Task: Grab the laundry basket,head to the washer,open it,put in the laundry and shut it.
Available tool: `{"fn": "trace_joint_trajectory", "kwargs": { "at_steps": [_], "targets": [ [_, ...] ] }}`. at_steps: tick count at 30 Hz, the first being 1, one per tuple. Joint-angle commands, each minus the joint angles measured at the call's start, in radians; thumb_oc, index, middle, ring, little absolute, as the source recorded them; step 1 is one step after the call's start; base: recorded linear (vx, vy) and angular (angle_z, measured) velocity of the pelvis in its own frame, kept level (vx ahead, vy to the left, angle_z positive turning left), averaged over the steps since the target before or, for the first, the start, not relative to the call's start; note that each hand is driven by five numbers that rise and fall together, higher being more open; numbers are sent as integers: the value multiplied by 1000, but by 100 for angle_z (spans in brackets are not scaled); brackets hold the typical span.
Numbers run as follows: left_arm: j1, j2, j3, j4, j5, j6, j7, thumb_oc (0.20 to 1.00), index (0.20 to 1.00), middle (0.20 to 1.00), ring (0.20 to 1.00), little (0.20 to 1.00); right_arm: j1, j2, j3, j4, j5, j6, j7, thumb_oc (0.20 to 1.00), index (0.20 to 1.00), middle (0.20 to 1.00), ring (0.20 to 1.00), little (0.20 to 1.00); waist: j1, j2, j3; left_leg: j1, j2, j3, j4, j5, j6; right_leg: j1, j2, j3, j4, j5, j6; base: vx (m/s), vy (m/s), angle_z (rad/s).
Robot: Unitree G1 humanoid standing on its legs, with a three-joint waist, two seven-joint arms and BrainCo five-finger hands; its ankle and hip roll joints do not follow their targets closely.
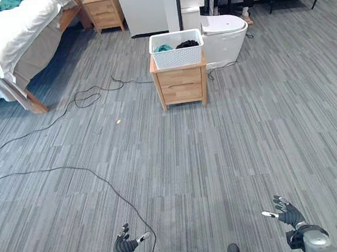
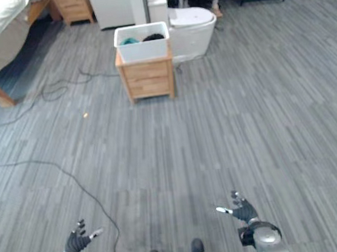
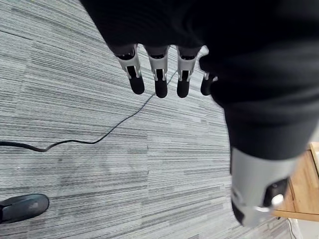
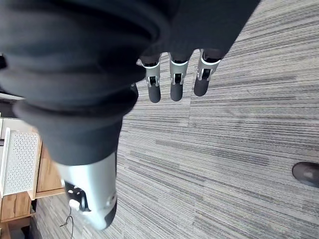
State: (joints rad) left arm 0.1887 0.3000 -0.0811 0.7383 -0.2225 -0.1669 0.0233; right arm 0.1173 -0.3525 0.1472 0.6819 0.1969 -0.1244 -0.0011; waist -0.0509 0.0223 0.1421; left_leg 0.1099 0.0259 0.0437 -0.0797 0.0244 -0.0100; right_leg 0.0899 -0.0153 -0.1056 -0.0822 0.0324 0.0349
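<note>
Approaching to grab the laundry basket (image 1: 176,49) (white, clothes inside) atop the wooden nightstand (image 1: 181,85) at upper centre, well apart from left hand (image 1: 124,246) and right hand (image 1: 290,214) at bottom, both relaxed and empty; next, probably walking closer before reaching.

Open carpet (image 1: 221,156) is lying ahead of my fingers (image 3: 160,84); nightstand (image 1: 181,85) and toilet (image 1: 224,37) are standing well beyond.

Even, bright indoor light falls across the grey floor (image 1: 231,143); shadows are soft, with no glare.
</note>
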Motion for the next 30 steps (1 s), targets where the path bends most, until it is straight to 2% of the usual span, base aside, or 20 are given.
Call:
{"fn": "trace_joint_trajectory", "kwargs": {
  "at_steps": [1,12,16,19,21,22,23,24,25,27,28,30],
  "targets": [
    [-30,33,21,-34,8,-42,11,1000,1000,1000,1000,1000,-40,-3,17,2,-19,-18,-14,1000,1000,1000,1000,1000,9,-70,-11,-29,-28,-6,8,-80,-6,2,-54,-5,23,-107,63,41,17,-1],
    [-38,33,35,-51,-22,-35,32,1000,1000,1000,1000,1000,-47,4,15,1,-21,-4,-26,1000,1000,1000,1000,1000,16,-94,1,-57,-38,10,69,-126,10,-9,-73,11,41,-109,77,55,56,-4],
    [-35,41,32,-75,-25,-34,27,1000,1000,1000,1000,1000,-53,8,13,-17,-16,-3,-25,1000,1000,1000,1000,1000,24,-105,9,-80,-44,15,114,-150,18,-15,-84,18,52,-110,84,53,77,-17],
    [-42,55,36,-91,-34,-33,30,1000,1000,1000,1000,1000,-81,18,24,-30,-11,-5,-30,1000,1000,1000,1000,1000,41,-125,27,-132,-57,11,190,-183,28,-39,-99,34,76,-107,97,38,105,-14],
    [-48,60,35,-94,-36,-32,30,1000,1000,1000,1000,1000,-91,21,28,-33,-9,-6,-31,1000,1000,1000,1000,1000,44,-128,30,-146,-59,7,206,-194,33,-58,-101,41,99,-111,101,19,74,-18],
    [-56,70,36,-98,-35,-28,31,1000,1000,1000,1000,1000,-105,24,35,-51,-12,-7,-32,1000,1000,1000,1000,1000,48,-132,44,-154,-65,1,227,-212,46,-94,-104,49,176,-116,113,26,75,-4],
    [-56,70,36,-98,-35,-28,31,1000,1000,1000,1000,1000,-105,24,35,-51,-12,-6,-32,1000,1000,1000,1000,1000,49,-132,43,-156,-65,2,229,-212,46,-97,-104,50,179,-118,113,59,146,-6],
    [-69,79,36,-106,-32,-29,35,1000,1000,1000,1000,1000,-122,26,43,-68,-14,-8,-35,1000,1000,1000,1000,1000,49,-131,62,-159,-68,-5,252,-229,56,-137,-103,51,269,-118,129,61,103,-7],
    [-75,80,35,-104,-30,-30,37,1000,1000,1000,1000,1000,-131,31,49,-80,-15,-10,-35,1000,1000,1000,1000,1000,48,-128,71,-155,-66,-8,257,-236,59,-171,-100,48,322,-113,129,61,102,-12],
    [-78,79,33,-107,-31,-32,38,1000,1000,1000,1000,1000,-132,32,52,-88,-15,-11,-35,1000,1000,1000,1000,1000,46,-127,78,-147,-66,-10,258,-243,63,-199,-98,45,356,-109,130,125,60,-6],
    [-80,74,28,-110,-35,-36,38,1000,1000,1000,1000,1000,-138,32,62,-105,-17,-13,-35,1000,1000,1000,1000,1000,39,-123,89,-109,-70,-10,240,-252,66,-245,-92,22,360,-89,119,251,76,-6],
    [-76,72,26,-115,-39,-37,38,1000,1000,1000,1000,1000,-138,27,64,-111,-19,-13,-36,1000,1000,1000,1000,1000,34,-119,92,-80,-71,-8,224,-258,67,-253,-90,3,338,-80,115,190,34,-6]
  ]
}}
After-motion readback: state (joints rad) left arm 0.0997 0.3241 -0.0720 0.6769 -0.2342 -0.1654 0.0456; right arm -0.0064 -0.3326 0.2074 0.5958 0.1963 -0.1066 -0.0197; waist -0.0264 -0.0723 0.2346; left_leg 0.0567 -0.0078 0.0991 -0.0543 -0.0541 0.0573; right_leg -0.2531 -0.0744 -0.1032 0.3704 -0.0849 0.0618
